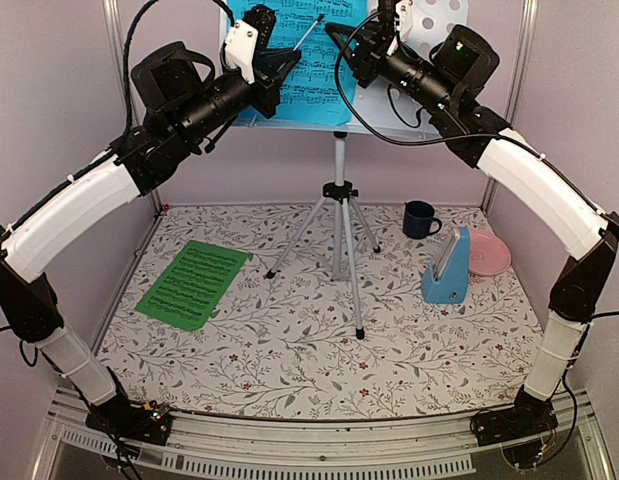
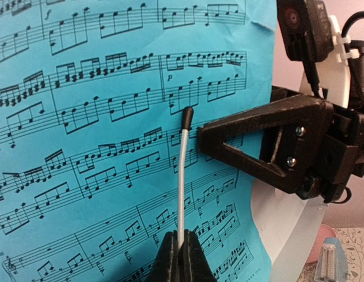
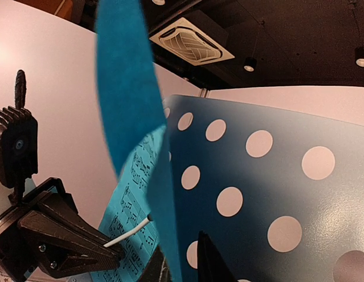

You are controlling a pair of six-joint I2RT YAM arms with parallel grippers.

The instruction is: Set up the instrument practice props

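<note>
Nearest, 2 arm bases sit at the floral table's [image 1: 309,370] near edge. At left, the green music sheet [image 1: 192,283] lies flat. Raised, the left gripper [image 2: 182,247] is clamped tight on a thin white baton [image 2: 182,176] in front of the blue music sheet [image 1: 314,90], which rests on the music stand [image 1: 339,180] at centre. The right gripper [image 3: 184,267] has its jaws narrowly parted around that sheet's right edge; whether they pinch it is unclear. At right, the metronome [image 1: 447,270] stands on the table
</note>
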